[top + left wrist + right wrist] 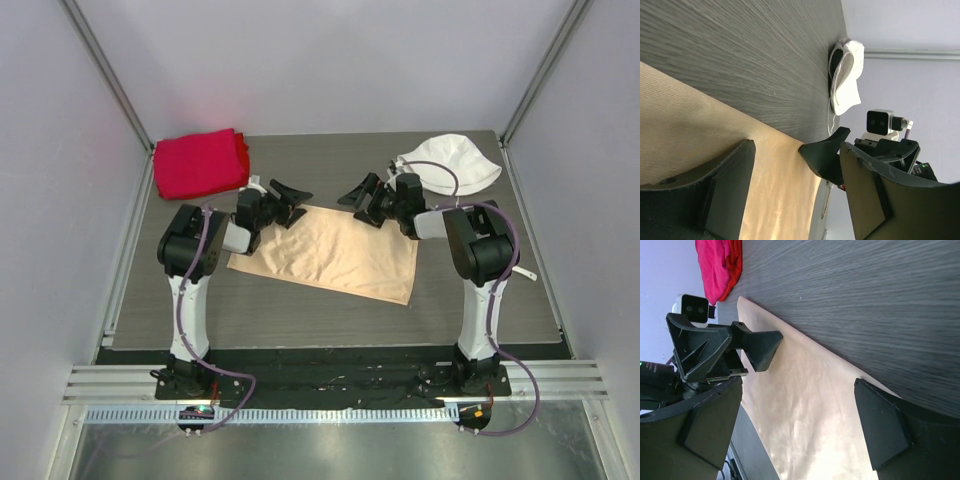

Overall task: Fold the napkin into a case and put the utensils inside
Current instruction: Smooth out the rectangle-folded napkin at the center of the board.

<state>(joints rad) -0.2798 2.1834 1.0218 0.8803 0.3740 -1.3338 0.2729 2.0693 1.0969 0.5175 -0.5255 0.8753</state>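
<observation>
The peach-tan satin napkin (330,255) lies flat and unfolded on the dark table, slightly skewed. My left gripper (291,203) is open and empty just above the napkin's far edge. My right gripper (360,203) is open and empty just above the far edge, facing the left one. In the left wrist view the napkin (690,115) lies below the open gripper (796,150). In the right wrist view the napkin (810,405) lies below the open gripper (797,390). A small white piece (526,272), perhaps the utensil, lies by the right arm. No case is formed.
A thick red cloth (200,162) lies at the far left corner and shows in the right wrist view (717,265). A white bucket hat (452,160) lies at the far right and shows in the left wrist view (847,75). Grey walls enclose the table (330,165).
</observation>
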